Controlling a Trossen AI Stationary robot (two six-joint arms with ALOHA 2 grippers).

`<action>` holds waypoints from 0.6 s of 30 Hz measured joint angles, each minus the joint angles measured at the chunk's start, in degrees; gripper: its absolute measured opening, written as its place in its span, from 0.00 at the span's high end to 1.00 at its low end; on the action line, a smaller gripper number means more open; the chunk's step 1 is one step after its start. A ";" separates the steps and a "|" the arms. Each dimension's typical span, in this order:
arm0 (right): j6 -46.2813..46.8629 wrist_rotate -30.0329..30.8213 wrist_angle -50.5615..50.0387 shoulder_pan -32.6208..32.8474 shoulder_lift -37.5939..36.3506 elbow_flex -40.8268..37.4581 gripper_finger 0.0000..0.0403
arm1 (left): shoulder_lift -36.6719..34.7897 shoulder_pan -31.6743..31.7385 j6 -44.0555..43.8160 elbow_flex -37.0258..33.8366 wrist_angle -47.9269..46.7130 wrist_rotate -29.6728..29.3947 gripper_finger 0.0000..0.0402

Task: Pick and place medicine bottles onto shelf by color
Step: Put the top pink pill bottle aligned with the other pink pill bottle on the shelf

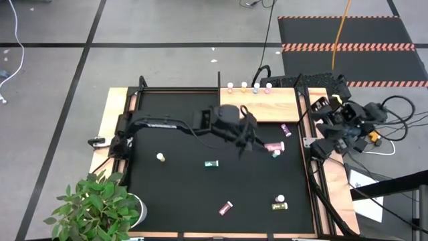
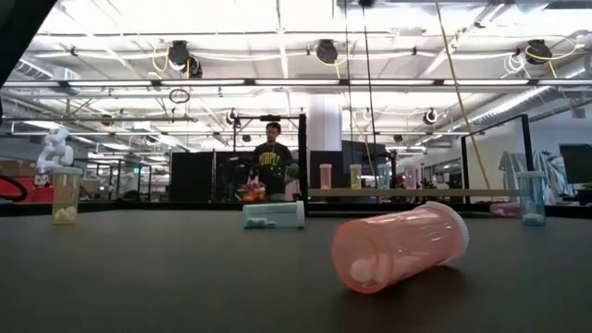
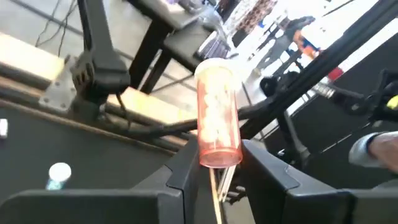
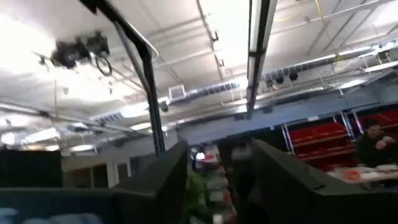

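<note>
Pink bottle [image 3: 217,112] pinched in left end effector [image 3: 219,163], lifted for shelf [image 1: 257,104]; right end effector [image 4: 219,165] parked aside, fingers apart, empty.

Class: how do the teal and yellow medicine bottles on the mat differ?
The teal bottle lies on its side; the yellow bottle stands upright. On the black mat, the teal bottle sits central, the yellow bottle farther left. Both are off the shelf.
</note>
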 joint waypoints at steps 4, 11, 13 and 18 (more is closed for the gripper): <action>-3.79 1.27 -2.55 -0.04 1.77 0.70 0.44 | -2.71 1.25 1.52 0.00 -4.07 -0.03 0.74; -10.28 10.34 -10.57 -0.43 11.07 8.75 0.38 | -7.20 2.98 9.83 -0.03 -14.65 0.17 0.74; -10.97 13.29 -14.19 -1.48 14.47 11.57 0.38 | -7.92 4.40 11.92 -0.03 -16.62 1.01 0.74; -12.69 16.05 -15.62 -5.82 21.85 17.42 0.38 | -9.24 8.12 18.06 0.00 -21.65 9.43 0.74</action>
